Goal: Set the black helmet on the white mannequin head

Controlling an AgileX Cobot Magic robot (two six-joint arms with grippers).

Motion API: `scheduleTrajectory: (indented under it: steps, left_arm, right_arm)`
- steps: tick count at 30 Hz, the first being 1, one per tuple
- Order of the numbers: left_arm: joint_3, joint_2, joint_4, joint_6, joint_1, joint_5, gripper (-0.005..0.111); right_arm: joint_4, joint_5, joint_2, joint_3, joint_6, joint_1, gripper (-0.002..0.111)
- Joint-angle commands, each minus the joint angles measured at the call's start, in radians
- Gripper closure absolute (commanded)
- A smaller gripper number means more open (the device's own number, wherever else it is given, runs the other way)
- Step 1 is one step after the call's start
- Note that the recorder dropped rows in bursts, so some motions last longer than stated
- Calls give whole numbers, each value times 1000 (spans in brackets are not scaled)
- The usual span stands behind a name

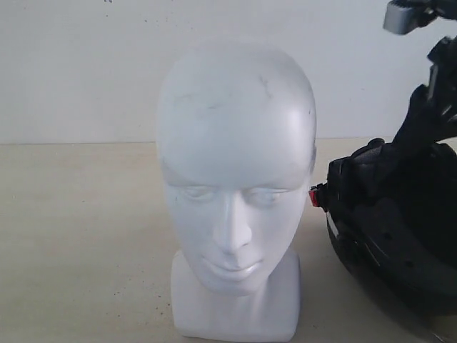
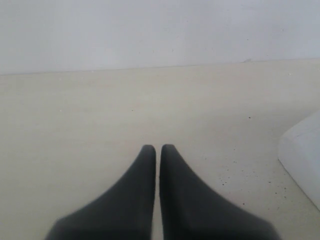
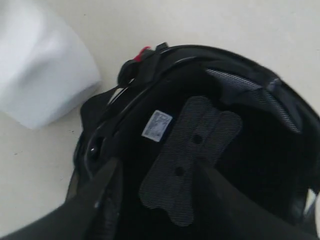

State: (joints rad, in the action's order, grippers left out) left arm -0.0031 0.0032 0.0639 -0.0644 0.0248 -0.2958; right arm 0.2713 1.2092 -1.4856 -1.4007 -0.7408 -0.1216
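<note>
The white mannequin head (image 1: pixel 235 157) stands upright at the centre of the table, facing the exterior camera. Its neck base shows in the left wrist view (image 2: pixel 305 155) and its side in the right wrist view (image 3: pixel 40 65). Right of it lies the black helmet (image 1: pixel 393 229), opening turned up, with its red buckle (image 1: pixel 314 196) toward the head. My right gripper (image 3: pixel 157 172) hangs open above the helmet (image 3: pixel 240 130), fingers spread wide over the grey mesh lining. My left gripper (image 2: pixel 158 148) is shut and empty, low over bare table; it is outside the exterior view.
A pale beige table (image 1: pixel 78 236) runs back to a white wall (image 1: pixel 71 64). The right arm (image 1: pixel 428 107) comes down from the upper right toward the helmet. A white label (image 3: pixel 157 125) sits on the helmet's lining.
</note>
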Motion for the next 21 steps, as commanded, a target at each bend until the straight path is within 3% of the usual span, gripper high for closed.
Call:
scheduleTrajectory:
  steps: [1, 6, 21]
  left_arm:
    - [3, -3, -2, 10, 3, 1, 102]
    - [3, -3, -2, 10, 3, 1, 102]
    - [3, -3, -2, 10, 3, 1, 102]
  right_arm:
    - [-42, 12, 12, 64, 104, -102, 65]
    - [-81, 12, 12, 111, 214, -155, 65]
    - [-80, 12, 24, 113, 489, -157, 65]
